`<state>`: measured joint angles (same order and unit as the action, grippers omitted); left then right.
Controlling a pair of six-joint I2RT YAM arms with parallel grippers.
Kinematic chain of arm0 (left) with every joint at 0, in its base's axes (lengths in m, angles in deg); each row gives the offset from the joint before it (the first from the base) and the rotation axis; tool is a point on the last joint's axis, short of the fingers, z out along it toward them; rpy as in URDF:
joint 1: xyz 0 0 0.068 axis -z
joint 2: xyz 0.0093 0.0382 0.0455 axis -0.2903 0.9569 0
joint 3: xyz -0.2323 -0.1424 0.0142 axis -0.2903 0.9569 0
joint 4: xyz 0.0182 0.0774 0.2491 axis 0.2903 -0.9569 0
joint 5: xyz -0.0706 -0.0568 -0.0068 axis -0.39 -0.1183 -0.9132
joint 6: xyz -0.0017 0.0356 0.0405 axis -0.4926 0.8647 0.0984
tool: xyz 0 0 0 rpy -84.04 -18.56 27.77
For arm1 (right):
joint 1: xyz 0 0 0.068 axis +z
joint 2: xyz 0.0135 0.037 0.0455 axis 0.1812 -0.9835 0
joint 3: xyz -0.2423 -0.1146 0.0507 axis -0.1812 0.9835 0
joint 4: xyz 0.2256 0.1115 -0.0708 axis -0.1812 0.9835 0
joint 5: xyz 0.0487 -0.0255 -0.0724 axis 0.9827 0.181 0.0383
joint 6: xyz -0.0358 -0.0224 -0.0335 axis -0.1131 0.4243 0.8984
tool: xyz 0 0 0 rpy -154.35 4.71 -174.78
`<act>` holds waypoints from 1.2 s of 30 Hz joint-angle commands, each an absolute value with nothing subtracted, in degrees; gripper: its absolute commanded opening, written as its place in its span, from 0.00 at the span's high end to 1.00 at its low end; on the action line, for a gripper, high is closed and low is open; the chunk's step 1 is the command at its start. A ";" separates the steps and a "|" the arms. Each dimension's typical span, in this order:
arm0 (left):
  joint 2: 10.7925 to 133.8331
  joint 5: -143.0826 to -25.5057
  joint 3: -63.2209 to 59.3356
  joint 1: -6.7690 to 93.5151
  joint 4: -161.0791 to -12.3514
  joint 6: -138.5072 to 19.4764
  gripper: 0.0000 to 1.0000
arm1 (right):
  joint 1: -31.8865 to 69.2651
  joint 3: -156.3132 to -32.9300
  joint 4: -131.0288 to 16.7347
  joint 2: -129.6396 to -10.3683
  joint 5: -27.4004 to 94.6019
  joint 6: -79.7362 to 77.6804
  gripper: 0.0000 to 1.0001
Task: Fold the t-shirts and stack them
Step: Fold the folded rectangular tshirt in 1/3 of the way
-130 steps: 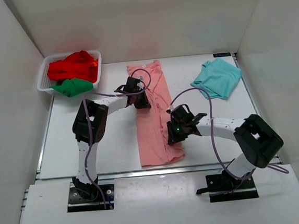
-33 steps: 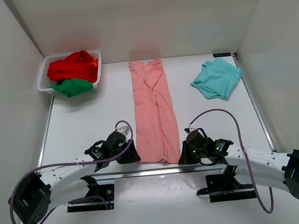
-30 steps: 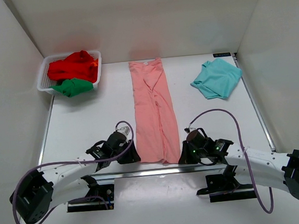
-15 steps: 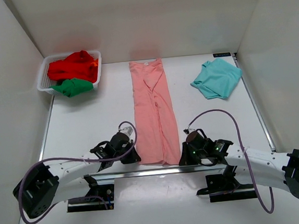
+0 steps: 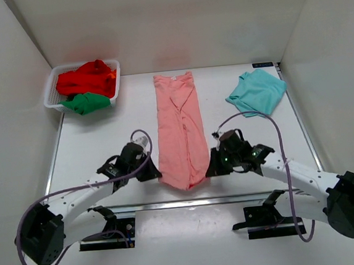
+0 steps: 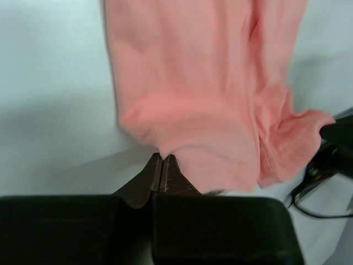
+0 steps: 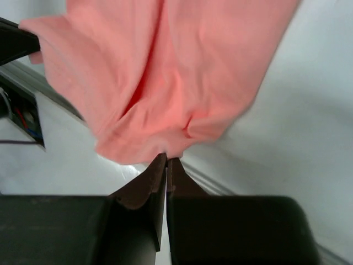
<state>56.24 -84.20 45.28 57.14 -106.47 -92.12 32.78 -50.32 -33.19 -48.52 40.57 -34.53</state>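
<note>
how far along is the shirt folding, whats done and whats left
Done: the teal shirt looks folded at the far right, and the pink shirt is a narrow strip. In hand: the left gripper and right gripper are each shut on its near hem. To do: fold pink up, stack it with teal, then do the red shirt and green shirt in the basket.
</note>
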 commanded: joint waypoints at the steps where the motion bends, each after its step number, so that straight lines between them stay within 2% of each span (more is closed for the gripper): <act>1: 60.43 -86.84 37.03 49.77 -107.45 -86.18 1.00 | 26.75 -58.34 -33.32 -53.32 45.46 -25.34 1.00; 7: 73.43 -90.53 23.67 43.25 -105.78 -82.48 1.00 | 16.30 -72.40 -30.41 -64.05 47.49 -16.73 1.00; 18: 95.25 -92.12 2.04 34.11 -105.25 -79.93 1.00 | 9.07 -96.83 -30.32 -88.39 48.90 -9.86 1.00; 19: 97.52 -91.86 0.89 33.67 -104.65 -80.01 0.98 | 8.47 -98.25 -30.23 -89.81 48.20 -9.34 1.00; 20: 99.63 -92.46 -1.21 32.62 -104.47 -79.75 0.90 | 8.28 -101.22 -29.88 -92.87 47.85 -8.72 0.96; 21: 100.61 -93.25 -2.27 31.56 -103.16 -80.10 0.70 | 7.94 -104.65 -29.45 -95.68 46.80 -8.37 0.86; 22: 101.92 -94.04 -3.15 31.46 -102.10 -80.28 0.68 | 7.50 -106.07 -29.27 -97.54 45.40 -8.28 0.77; 23: 101.76 -95.62 -2.90 30.42 -99.05 -81.58 0.67 | 7.06 -108.00 -30.22 -98.16 44.34 -8.62 0.76; 24: 100.98 -95.98 -1.85 29.36 -95.19 -83.42 0.61 | 6.44 -108.19 -30.93 -98.26 43.81 -9.24 0.75; 25: 100.27 -96.33 -1.15 29.53 -93.41 -83.70 0.46 | 6.26 -108.20 -32.33 -97.56 42.76 -9.59 0.72; 26: 98.79 -95.81 0.25 29.18 -90.52 -84.32 0.43 | 6.35 -107.41 -33.21 -97.73 41.09 -10.38 0.71; 28: 96.32 -95.28 2.02 29.00 -90.31 -83.36 0.41 | 6.52 -105.83 -33.57 -94.15 39.07 -11.52 0.69; 30: 93.08 -96.59 3.85 29.35 -93.29 -81.17 0.40 | 7.49 -99.10 -34.88 -90.46 38.18 -13.10 0.68; 33: 87.11 -97.48 14.71 30.41 -91.12 -80.98 0.41 | 9.51 -86.45 -41.38 -82.56 39.93 -16.96 0.71; 36: 79.29 -96.08 28.07 32.60 -84.63 -81.16 0.45 | 10.83 -76.59 -47.45 -76.22 42.30 -18.47 0.76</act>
<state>85.59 -95.15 19.64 30.72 -89.33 -82.00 9.27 -82.32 -39.70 -81.39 40.79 -15.47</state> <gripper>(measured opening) 0.554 0.246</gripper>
